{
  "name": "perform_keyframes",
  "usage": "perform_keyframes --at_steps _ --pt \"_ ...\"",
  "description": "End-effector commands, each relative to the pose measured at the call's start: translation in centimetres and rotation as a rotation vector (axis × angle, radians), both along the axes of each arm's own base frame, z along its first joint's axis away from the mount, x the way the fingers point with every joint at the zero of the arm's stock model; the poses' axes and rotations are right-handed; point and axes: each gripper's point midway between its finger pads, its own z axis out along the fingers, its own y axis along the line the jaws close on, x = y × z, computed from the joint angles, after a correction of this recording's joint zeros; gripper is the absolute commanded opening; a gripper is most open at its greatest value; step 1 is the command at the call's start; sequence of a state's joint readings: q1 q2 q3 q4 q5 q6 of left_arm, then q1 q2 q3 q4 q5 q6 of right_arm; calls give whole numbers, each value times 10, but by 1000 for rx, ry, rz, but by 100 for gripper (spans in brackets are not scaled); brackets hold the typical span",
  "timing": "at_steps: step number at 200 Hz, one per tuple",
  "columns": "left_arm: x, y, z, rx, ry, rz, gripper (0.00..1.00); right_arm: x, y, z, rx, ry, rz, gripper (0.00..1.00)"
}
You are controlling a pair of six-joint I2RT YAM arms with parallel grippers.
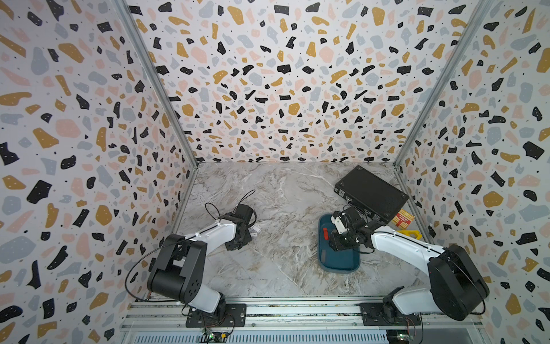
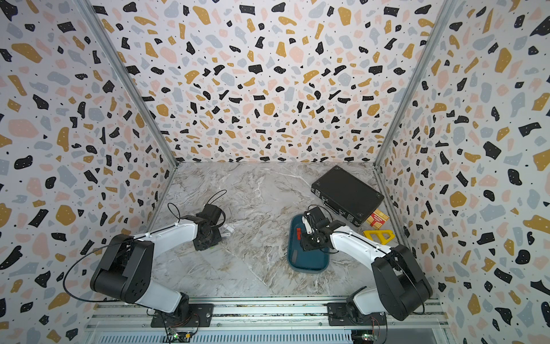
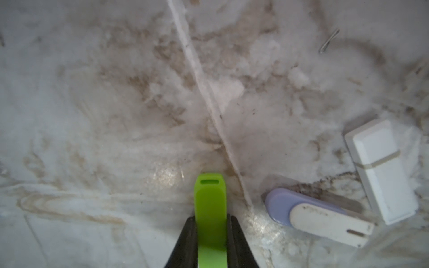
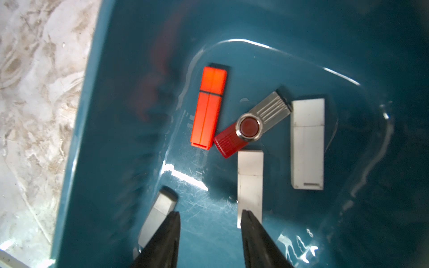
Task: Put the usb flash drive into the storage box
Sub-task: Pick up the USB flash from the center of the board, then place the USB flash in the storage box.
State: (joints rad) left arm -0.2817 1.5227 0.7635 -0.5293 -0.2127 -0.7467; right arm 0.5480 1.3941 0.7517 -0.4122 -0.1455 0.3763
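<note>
Right wrist view: storage box point(image 4: 116, 116) holds five drives, incl. an orange drive point(image 4: 209, 106) & a red swivel drive point(image 4: 249, 126); right gripper point(image 4: 210, 214) hangs over them, jaws apart, empty; left wrist view: left gripper point(image 3: 210, 218), jaws clamped on a green usb flash drive point(image 3: 210, 197) low at the worktop point(image 3: 92, 116); a lilac drive point(image 3: 313, 213) & a white drive point(image 3: 383, 171) lie beside it; in both top views box sits lower right of centre, left gripper lower left, well apart; prob. five done, three left.
</note>
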Motion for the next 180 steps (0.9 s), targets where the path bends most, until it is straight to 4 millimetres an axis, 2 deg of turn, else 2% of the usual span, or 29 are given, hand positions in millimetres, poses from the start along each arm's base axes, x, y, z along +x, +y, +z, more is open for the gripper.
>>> perform_keyframes --at_steps 1,28,50,63,85,110,130,148,160,180 --pt "-4 -6 0 -39 19 -25 17 -3 -2 8 -1 -10 4 48" --pt "-2 -22 25 -121 -53 -52 16 -1 -1 20 20 -41 -3 47" --pt "-1 -56 65 -150 -157 -139 16 7 1 35 50 -94 -18 47" --pt "-5 -93 88 -193 -215 -210 16 17 0 45 75 -126 -52 46" --pt "-20 -175 122 -297 -303 -376 16 35 -12 66 81 -185 -118 46" --pt "-44 -255 149 -340 -331 -553 16 56 -55 79 59 -202 -299 46" --pt "-58 -308 155 -377 -331 -649 16 64 -85 77 114 -163 -446 45" --pt "-70 -351 144 -386 -289 -727 16 67 -102 74 141 -145 -513 45" --pt "-73 -370 135 -347 -268 -757 16 68 -110 73 153 -136 -546 45" --pt "-70 -385 114 -294 -233 -749 16 67 -119 69 156 -126 -576 45"
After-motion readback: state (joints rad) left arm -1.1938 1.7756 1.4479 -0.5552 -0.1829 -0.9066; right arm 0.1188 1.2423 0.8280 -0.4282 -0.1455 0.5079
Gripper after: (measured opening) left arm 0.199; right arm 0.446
